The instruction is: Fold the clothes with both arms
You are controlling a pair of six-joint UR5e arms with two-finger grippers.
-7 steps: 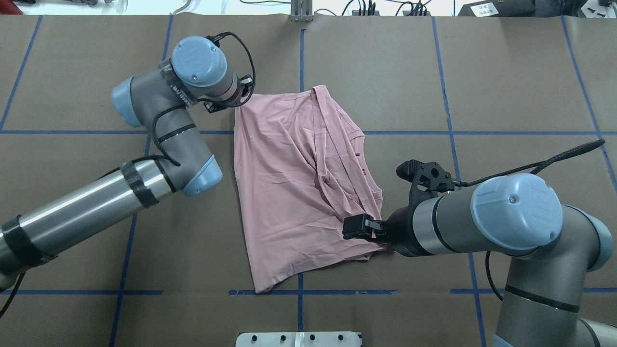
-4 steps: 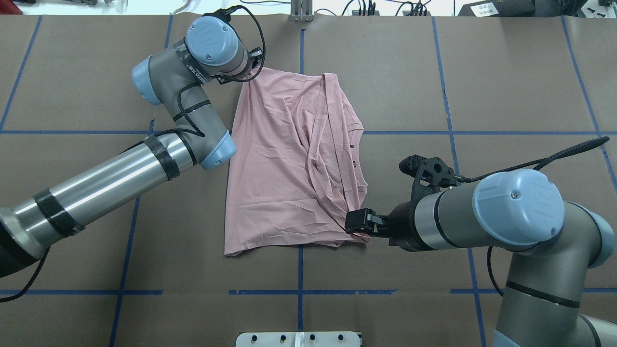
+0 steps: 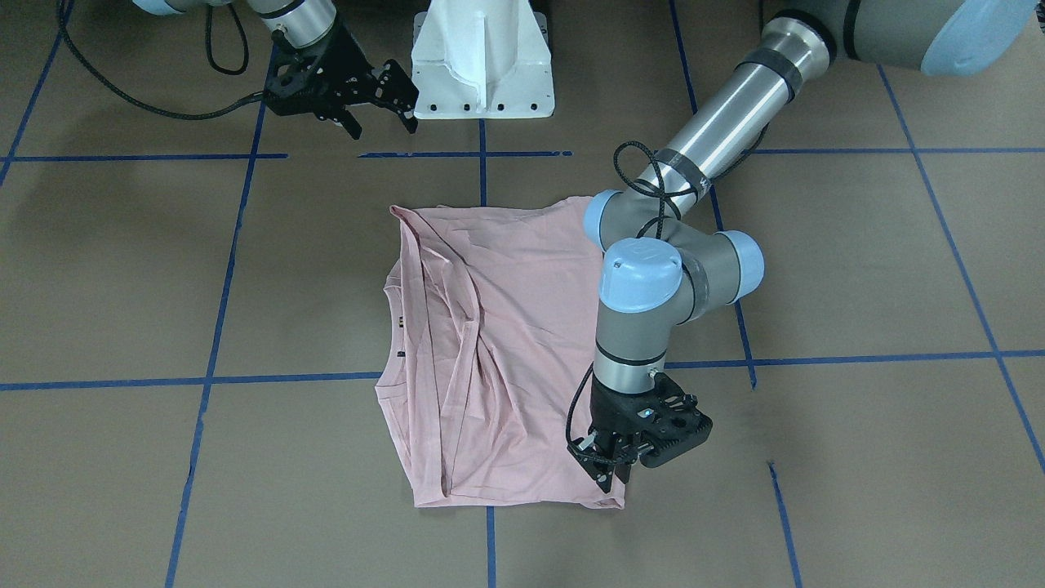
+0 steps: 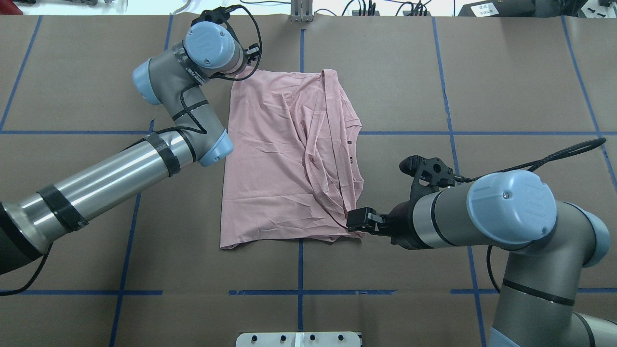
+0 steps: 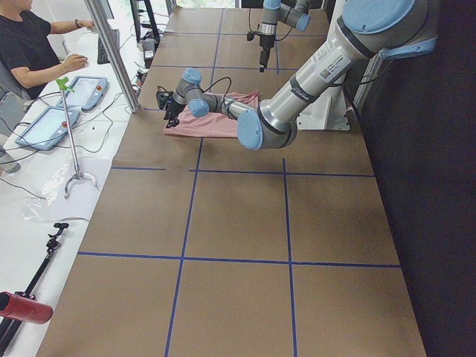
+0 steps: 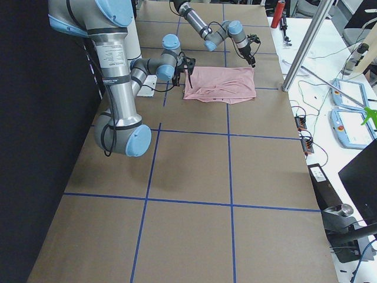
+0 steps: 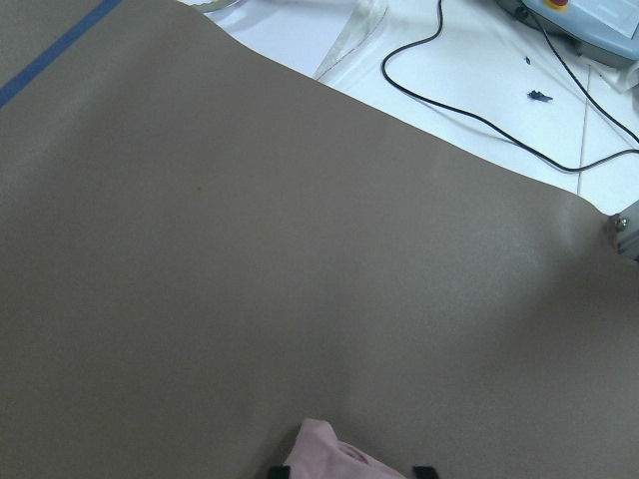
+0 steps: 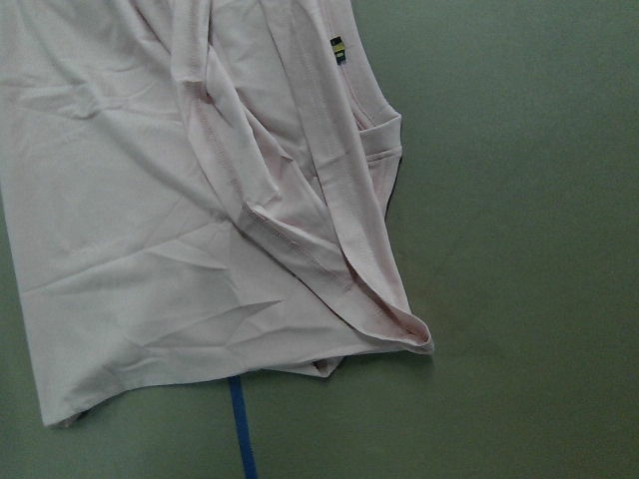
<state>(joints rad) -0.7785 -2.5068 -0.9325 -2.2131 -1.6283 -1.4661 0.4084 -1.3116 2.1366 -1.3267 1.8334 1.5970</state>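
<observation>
pale pink creased-fabric T-shirt [image 4: 274, 159] lies flat mid-table, roughly rectangular, ridged folds bunched along one side | left black two-finger gripper [image 3: 608, 472] opening at its far corner | right black gripper [image 3: 384, 124] splayed, grasping nothing, by near corner | matte brown paper tabletop [image 4: 434, 72] | blue tape grid [image 4: 482, 132]

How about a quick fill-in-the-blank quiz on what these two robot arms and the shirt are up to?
1. The T-shirt lying on the brown table is pale ____.
2. The left arm is opening its jaws at one ____ of the T-shirt, where two edges meet.
3. The right arm holds nothing; its jaws are ____.
4. The tape lines on the table are ____.

Missing words: pink; corner; open; blue.
</observation>
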